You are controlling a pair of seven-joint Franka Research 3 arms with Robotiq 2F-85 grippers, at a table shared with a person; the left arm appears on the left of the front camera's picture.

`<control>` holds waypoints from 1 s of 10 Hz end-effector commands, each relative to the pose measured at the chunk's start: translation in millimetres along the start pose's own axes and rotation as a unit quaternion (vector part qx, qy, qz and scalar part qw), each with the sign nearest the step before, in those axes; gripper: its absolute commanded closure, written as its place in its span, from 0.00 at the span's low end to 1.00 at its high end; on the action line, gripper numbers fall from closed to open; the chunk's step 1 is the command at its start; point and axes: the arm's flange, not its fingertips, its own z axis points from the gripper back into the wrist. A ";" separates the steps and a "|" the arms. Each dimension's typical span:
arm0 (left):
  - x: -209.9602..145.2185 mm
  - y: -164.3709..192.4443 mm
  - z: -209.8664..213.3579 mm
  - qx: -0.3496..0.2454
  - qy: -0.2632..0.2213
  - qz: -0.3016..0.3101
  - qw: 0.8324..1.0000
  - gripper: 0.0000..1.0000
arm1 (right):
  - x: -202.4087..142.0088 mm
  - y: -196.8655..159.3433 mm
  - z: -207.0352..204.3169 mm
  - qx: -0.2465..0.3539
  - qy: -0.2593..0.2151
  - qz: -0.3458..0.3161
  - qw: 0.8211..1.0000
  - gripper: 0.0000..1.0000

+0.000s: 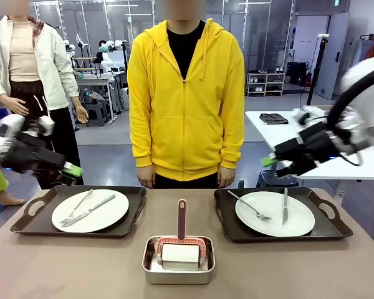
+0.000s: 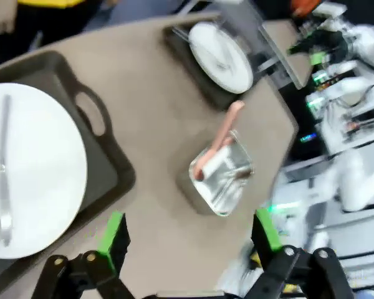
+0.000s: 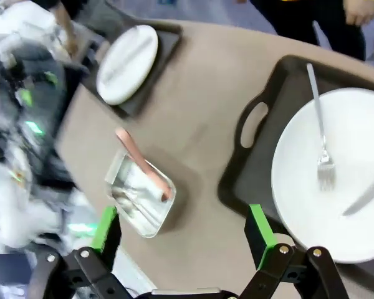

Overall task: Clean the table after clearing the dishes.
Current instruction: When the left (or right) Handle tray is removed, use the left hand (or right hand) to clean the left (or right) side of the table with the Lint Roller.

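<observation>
The taupe-brown table carries two dark handled trays. The left tray holds a white plate with a fork and a knife. The right tray holds a white plate with a fork and a knife. My left gripper hangs open above the left tray's outer end, its green pads wide apart with nothing between them. My right gripper hovers open above the right tray, its pads also apart and empty.
A small steel pan with a pink-handled roller sits at the table's near middle. A person in a yellow hoodie stands at the far edge, hands down. A white-topped table stands behind on the right.
</observation>
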 end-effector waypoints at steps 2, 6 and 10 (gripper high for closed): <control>-31.8 68.3 70.3 -0.077 -0.062 0.110 0.989 0.00 | -31.2 -90.7 85.1 0.066 -0.127 -0.117 0.983 0.00; -112.0 100.1 188.4 -0.023 -0.202 0.172 0.964 0.00 | -113.0 -141.0 204.2 0.036 -0.270 -0.191 0.943 0.00; -161.3 91.5 245.0 0.042 -0.249 0.210 0.945 0.00 | -178.0 -146.4 258.4 -0.012 -0.344 -0.248 0.906 0.00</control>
